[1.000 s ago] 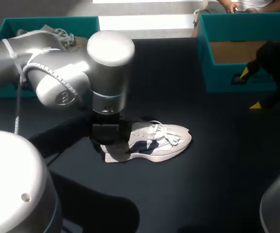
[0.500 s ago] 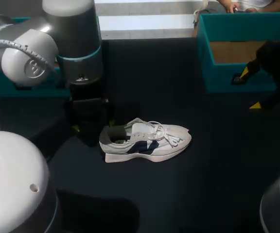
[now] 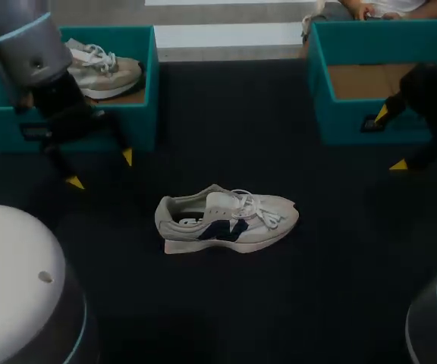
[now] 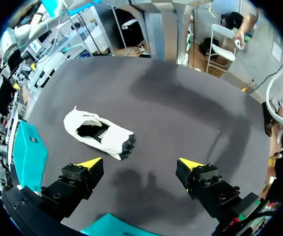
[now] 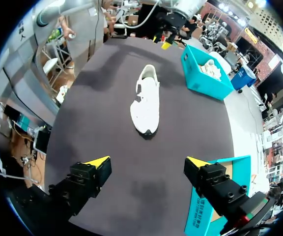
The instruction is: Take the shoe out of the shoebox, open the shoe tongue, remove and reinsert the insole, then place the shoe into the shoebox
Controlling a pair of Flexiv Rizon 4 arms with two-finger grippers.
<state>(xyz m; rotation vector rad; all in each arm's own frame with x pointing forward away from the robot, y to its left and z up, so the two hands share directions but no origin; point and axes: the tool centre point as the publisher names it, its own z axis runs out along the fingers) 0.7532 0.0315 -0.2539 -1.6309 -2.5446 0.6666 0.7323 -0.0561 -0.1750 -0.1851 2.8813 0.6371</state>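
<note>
A white shoe with a dark side mark [image 3: 226, 220] lies on its sole in the middle of the dark table, toe pointing right and laces loose. My left gripper [image 3: 101, 169] hangs open, left of and behind the shoe, in front of the left teal shoebox [image 3: 146, 114]. From the left wrist, the shoe [image 4: 99, 135] lies ahead of the open gripper [image 4: 140, 162], apart from it. My right gripper [image 3: 391, 139] stands open in front of the right teal shoebox [image 3: 340, 121], holding nothing. In the right wrist view the shoe [image 5: 149, 101] lies far ahead of that gripper [image 5: 147, 162].
The left shoebox holds a second pale shoe [image 3: 105, 68]. The right shoebox shows a bare cardboard floor [image 3: 363, 80]. In the right wrist view a teal box [image 5: 215, 196] sits close beside one finger. Dark table surface surrounds the shoe.
My left arm has pulled away from the shoe's heel, back and to the left toward the left shoebox, and its fingers have spread. The shoe stays put. The right arm has not moved.
</note>
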